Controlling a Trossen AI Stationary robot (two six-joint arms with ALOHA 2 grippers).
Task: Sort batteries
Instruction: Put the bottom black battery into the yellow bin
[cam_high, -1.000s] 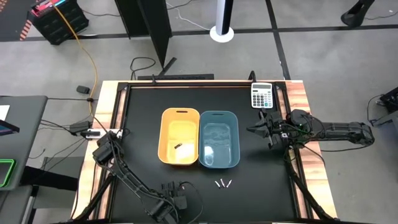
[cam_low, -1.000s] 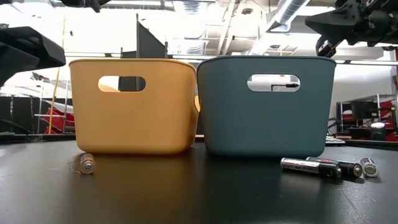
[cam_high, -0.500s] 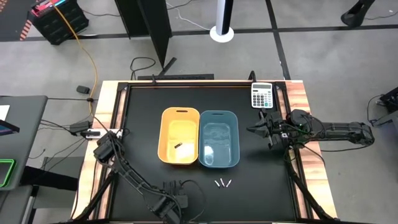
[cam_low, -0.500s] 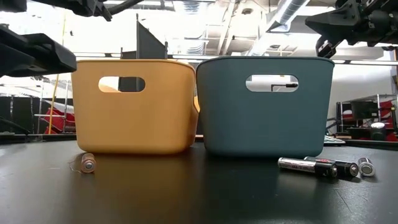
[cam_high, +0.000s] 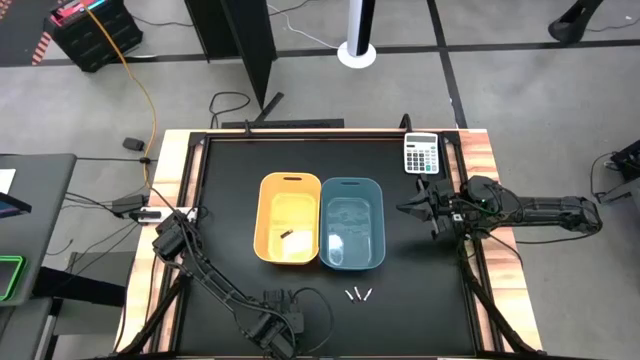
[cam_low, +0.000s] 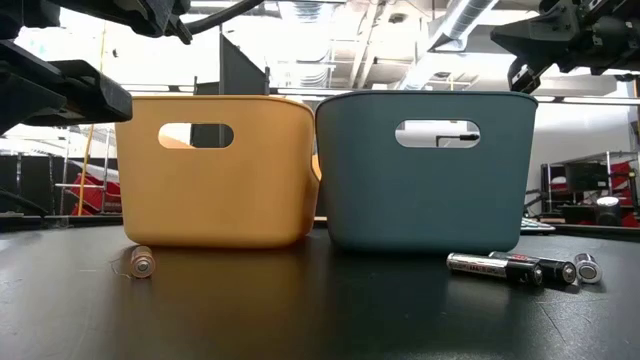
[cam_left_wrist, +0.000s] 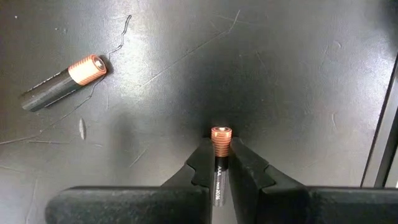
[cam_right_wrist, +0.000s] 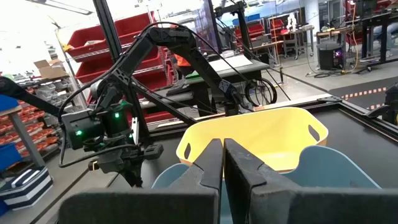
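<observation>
Left gripper (cam_left_wrist: 221, 163): low at the table's near edge, fingers clamped on a dark, copper-capped AAA battery (cam_left_wrist: 220, 149), which stands between them.
Second dark battery (cam_left_wrist: 62, 81): lies loose on the black mat, near the left gripper but apart from it.
Three loose batteries (cam_high: 358, 295): lie side by side on the mat in front of the blue bin (cam_high: 352, 188).
Yellow bin (cam_high: 290, 183): touches the blue bin; one dark battery (cam_high: 286, 234) lies inside it.
Right gripper (cam_right_wrist: 223, 163): waits beside the blue bin, fingers closed on nothing.
Calculator (cam_high: 421, 154): at the far right corner, untouched.
Progress: early, in my judgement; one battery binned, one in hand, four on the mat.
Change: the left arm has shifted slightly along the near edge and its fingers have closed.
</observation>
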